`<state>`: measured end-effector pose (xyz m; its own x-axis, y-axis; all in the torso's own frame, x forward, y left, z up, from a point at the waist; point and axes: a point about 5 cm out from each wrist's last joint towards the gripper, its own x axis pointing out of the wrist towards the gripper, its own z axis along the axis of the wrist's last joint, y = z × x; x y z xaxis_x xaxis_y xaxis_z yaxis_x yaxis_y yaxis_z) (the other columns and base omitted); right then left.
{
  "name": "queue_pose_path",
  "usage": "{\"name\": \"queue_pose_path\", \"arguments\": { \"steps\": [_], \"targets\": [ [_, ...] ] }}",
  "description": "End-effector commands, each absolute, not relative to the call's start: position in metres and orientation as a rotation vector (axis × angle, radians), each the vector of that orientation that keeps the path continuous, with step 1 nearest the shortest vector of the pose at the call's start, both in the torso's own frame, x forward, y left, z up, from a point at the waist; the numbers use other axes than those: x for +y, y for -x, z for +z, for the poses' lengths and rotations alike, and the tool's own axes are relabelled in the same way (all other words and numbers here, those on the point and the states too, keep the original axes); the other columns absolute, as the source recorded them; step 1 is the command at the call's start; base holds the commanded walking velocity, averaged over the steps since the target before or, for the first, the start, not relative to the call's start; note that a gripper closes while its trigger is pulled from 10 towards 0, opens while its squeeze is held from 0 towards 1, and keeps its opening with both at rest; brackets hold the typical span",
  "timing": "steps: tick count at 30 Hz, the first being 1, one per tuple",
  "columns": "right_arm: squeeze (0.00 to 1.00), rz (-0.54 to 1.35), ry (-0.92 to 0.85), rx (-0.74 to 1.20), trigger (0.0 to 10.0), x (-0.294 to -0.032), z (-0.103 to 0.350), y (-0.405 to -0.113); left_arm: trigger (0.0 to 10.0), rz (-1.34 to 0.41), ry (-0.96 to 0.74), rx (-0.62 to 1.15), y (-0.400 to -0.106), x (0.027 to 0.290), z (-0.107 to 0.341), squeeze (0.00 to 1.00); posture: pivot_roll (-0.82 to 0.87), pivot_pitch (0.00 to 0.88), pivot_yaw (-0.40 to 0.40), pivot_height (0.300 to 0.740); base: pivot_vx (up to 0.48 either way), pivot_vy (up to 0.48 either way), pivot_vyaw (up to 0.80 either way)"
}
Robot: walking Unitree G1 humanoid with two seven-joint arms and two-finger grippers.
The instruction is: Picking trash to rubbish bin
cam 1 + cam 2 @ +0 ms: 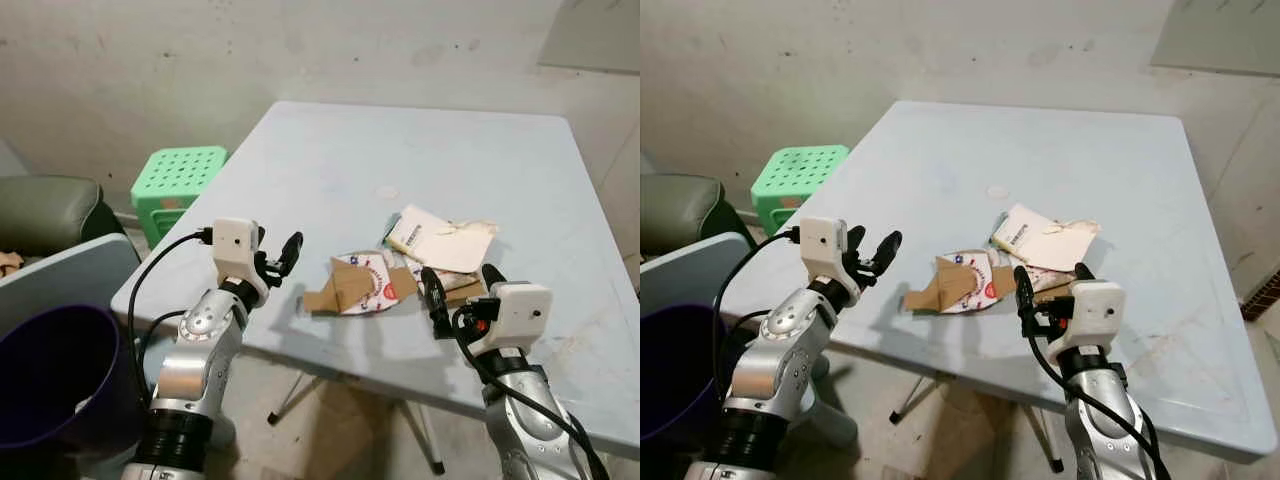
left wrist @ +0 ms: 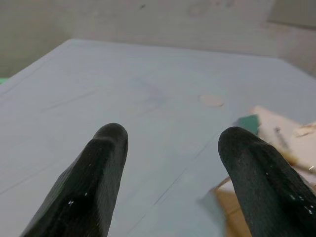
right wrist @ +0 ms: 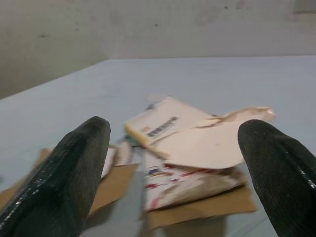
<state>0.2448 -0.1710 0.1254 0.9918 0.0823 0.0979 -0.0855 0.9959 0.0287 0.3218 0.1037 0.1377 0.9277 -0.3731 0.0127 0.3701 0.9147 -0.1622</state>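
Right gripper (image 1: 462,282) jaws wide, empty, at the near edge of the torn cream carton (image 1: 441,238); left gripper (image 1: 278,257) also spread, just left of the flattened printed wrapper (image 1: 358,283). Risk: thin flat pieces slipping the fingers or sliding off the table (image 1: 330,160). Trash: 2 pieces, maybe 3. One purple bin (image 1: 50,375) to the robot's left

I hold both silver arms raised forward, elbows bent. My left gripper (image 1: 284,252) has its fingers spread apart, and my right gripper (image 1: 462,285) is spread wide too.
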Motion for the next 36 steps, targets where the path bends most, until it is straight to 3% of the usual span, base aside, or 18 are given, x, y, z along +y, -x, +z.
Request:
{"name": "queue_pose_path", "arguments": {
  "steps": [1, 8, 20, 36],
  "targets": [
    [0.00, 0.097, -0.041, -0.115, 10.0, -0.166, 0.129, -0.246, 10.0, -0.367, 0.141, 0.002, -0.324, 0.110, 0.142, 0.00, -0.05, 0.023, 0.071, 0.740, 0.300, 0.000, 0.00],
    [0.00, 0.095, -0.045, -0.117, 10.0, -0.166, 0.129, -0.247, 10.0, -0.371, 0.100, 0.007, -0.324, 0.109, 0.141, 0.00, -0.05, 0.025, 0.071, 0.740, 0.296, 0.000, 0.00],
    [0.00, 0.076, -0.055, -0.117, 10.0, -0.171, 0.132, -0.254, 10.0, -0.519, 0.039, -0.026, -0.312, 0.089, 0.139, 0.00, -0.04, 0.028, 0.069, 0.740, 0.000, 0.000, 0.00],
    [0.00, -0.004, -0.114, -0.037, 10.0, -0.197, 0.133, -0.278, 10.0, -0.720, -0.010, -0.031, -0.289, 0.060, 0.132, 0.00, -0.03, 0.039, 0.057, 0.740, 0.000, 0.000, 0.00]
  ]
}}
